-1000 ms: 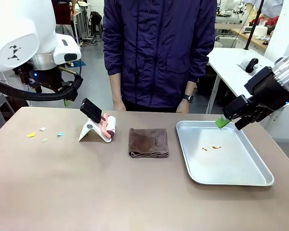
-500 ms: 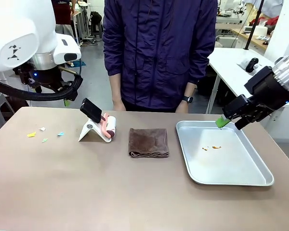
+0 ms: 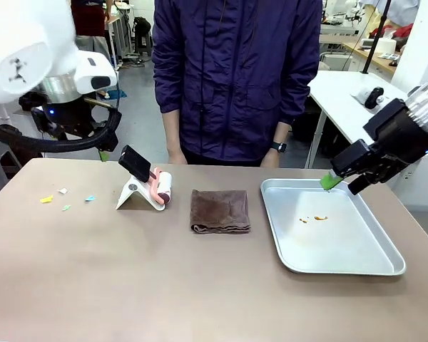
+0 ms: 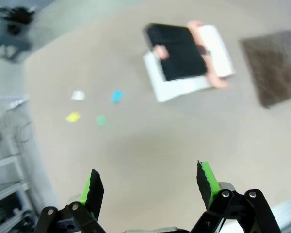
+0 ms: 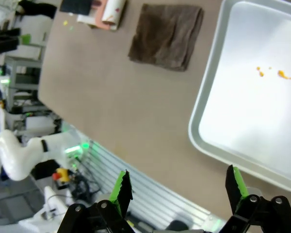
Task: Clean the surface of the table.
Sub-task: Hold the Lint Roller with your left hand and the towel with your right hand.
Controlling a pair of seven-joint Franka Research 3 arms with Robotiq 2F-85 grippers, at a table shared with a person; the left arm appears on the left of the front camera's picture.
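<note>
Left tool (image 4: 150, 182): we see its green pads spread wide with nothing between them, held clear above the left part of the counter.
Right tool (image 5: 178, 184): we see this one parted and empty too; from the front it hangs just over the far rim of the metal tray.
Counter (image 3: 164, 285): brownish-taupe and matte, it spans the whole width in front of us and carries everything listed here.
Paper scraps (image 3: 65, 199): small yellow, white, green and blue bits lie scattered near the far left.
Stand (image 3: 132, 194): white and folded, with a black slab leaning on it and a pink-handled white roller (image 3: 162, 188) touching its right side.
Cloth (image 3: 220, 211): brown, folded flat, between the stand and the tray.
Metal tray (image 3: 385, 269): silver and shallow, on the right; we spot a few orange smears (image 3: 315, 218) inside.
Person (image 3: 235, 78): stands at the far edge in a dark purple jacket.
</note>
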